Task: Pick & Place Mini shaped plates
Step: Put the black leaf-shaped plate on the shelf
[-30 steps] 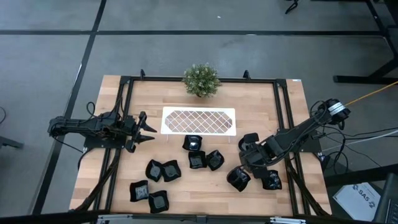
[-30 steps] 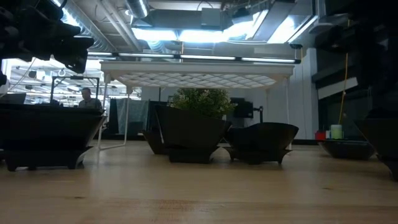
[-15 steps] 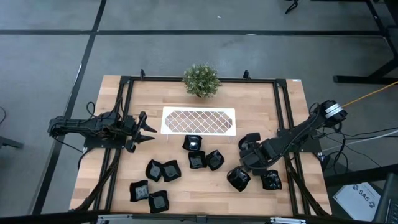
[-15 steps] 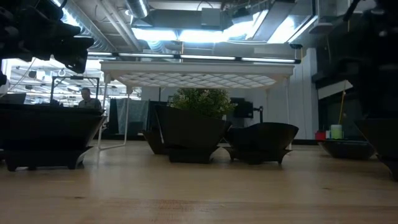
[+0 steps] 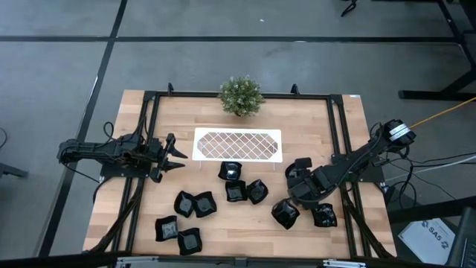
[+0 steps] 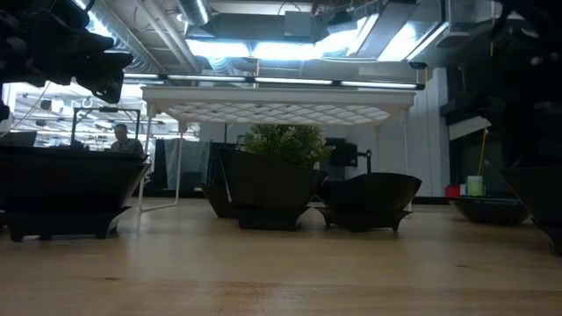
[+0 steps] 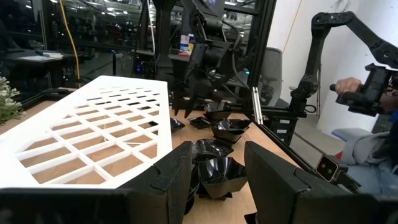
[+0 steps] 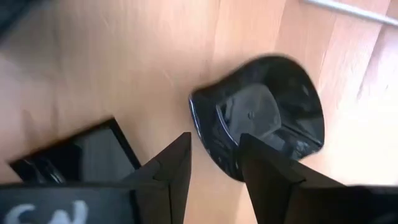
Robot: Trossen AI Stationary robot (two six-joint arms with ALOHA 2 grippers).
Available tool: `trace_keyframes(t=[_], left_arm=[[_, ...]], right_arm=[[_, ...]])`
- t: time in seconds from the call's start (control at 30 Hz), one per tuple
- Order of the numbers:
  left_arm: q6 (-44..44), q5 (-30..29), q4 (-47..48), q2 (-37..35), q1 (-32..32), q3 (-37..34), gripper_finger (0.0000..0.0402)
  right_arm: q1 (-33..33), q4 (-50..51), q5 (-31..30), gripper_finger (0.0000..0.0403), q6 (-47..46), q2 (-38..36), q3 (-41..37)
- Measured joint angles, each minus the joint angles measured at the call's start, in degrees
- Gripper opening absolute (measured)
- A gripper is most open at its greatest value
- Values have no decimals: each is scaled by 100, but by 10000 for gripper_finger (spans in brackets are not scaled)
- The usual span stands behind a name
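Observation:
Several mini shaped plates, black and glossy, rest on their bases across the table's near half, among them a cluster (image 5: 235, 191) at the middle and a pair (image 5: 184, 202) to the left. My right gripper (image 5: 294, 190) points steeply down, open, just above a rounded plate (image 8: 267, 118) at the near right (image 5: 285, 214). That plate's rim shows in the gap between the fingers, and a squarish plate (image 8: 68, 155) lies beside it. My left gripper (image 5: 176, 154) waits open and level at the left, aimed across the table (image 7: 217, 180).
A long white lattice tray (image 5: 238, 144) stands on legs beyond the plates, with a small potted plant (image 5: 240, 95) at the far edge. Black frame rails (image 5: 338, 134) run along both sides of the wooden top. Another plate (image 5: 323, 216) lies right of my right gripper.
My right gripper has sunk toward the plates at the near right and tipped a little steeper, its fingers staying as far apart as before. The plates have not moved.

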State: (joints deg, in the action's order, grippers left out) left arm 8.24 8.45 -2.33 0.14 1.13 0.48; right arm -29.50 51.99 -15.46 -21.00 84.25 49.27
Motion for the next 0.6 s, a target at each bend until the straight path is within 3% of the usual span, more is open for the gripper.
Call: trace_keyframes(t=[0.6], left_arm=[[-1,-2,0,-2,1,-1,143]], right_arm=[[0,-31,-701,136,324,0,182]])
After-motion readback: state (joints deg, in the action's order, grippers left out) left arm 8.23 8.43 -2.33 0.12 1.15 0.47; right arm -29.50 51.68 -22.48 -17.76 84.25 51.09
